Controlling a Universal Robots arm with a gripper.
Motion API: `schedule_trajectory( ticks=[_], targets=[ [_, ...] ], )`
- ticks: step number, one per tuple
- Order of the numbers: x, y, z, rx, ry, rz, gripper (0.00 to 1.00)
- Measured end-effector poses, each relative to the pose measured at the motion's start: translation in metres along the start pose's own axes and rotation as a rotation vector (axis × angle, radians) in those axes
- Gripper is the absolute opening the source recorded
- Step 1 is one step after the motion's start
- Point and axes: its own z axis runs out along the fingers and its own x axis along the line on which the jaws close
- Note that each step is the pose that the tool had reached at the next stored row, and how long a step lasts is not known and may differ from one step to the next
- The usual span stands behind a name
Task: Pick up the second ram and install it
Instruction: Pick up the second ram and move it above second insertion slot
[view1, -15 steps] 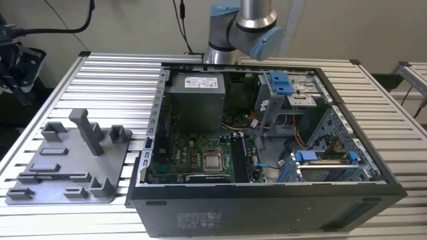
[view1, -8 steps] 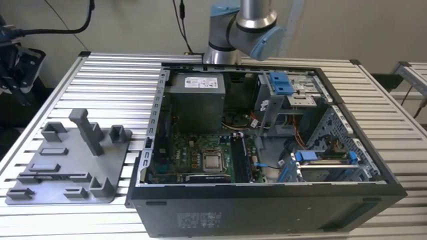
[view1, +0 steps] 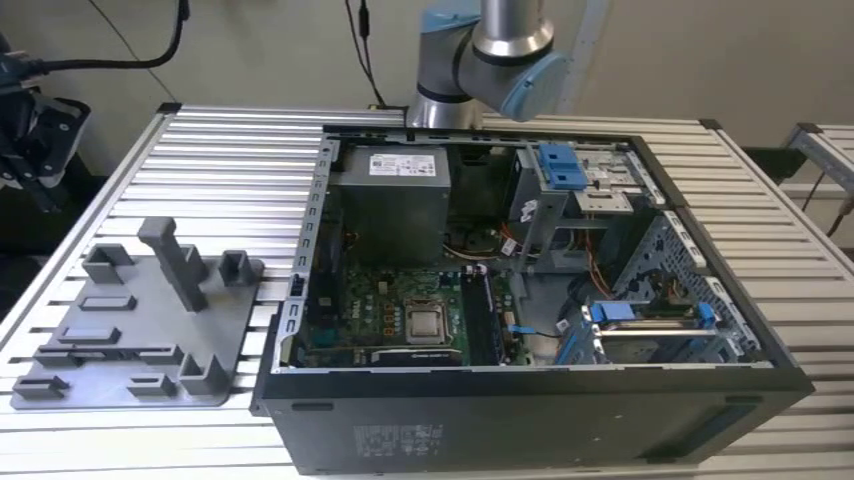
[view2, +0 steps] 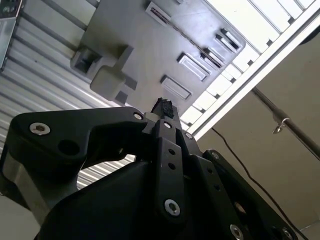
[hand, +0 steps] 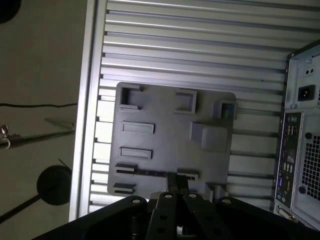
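Note:
My gripper (hand: 177, 186) hangs high above the grey plastic fixture plate (hand: 170, 107). Its black fingers are pressed together in both wrist views, with nothing seen between them (view2: 162, 107). The plate (view1: 147, 340) lies on the slatted table at the exterior view's left, beside the open computer case (view1: 534, 400). The plate's long slot (view1: 114, 352) looks low and dark. I cannot pick out the second ram. The memory slots (view1: 491, 315) next to the processor socket (view1: 427, 322) are too small to read.
A tall grey post (view1: 174, 260) and several low holders rise from the plate. The arm's base joints (view1: 487, 60) stand behind the case. The case's rear panel (hand: 300, 150) is next to the plate. The dark device (view1: 34, 140) at the exterior view's left is my gripper.

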Motion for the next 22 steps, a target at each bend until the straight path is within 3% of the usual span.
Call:
schedule_trajectory(
  ticks=[7, 22],
  targets=[
    [0.0000, -0.0004, 0.0000, 0.0004, 0.0010, -0.020, 0.11],
    [0.0000, -0.0004, 0.0000, 0.0171, 0.0105, -0.183, 0.11]
  ],
)
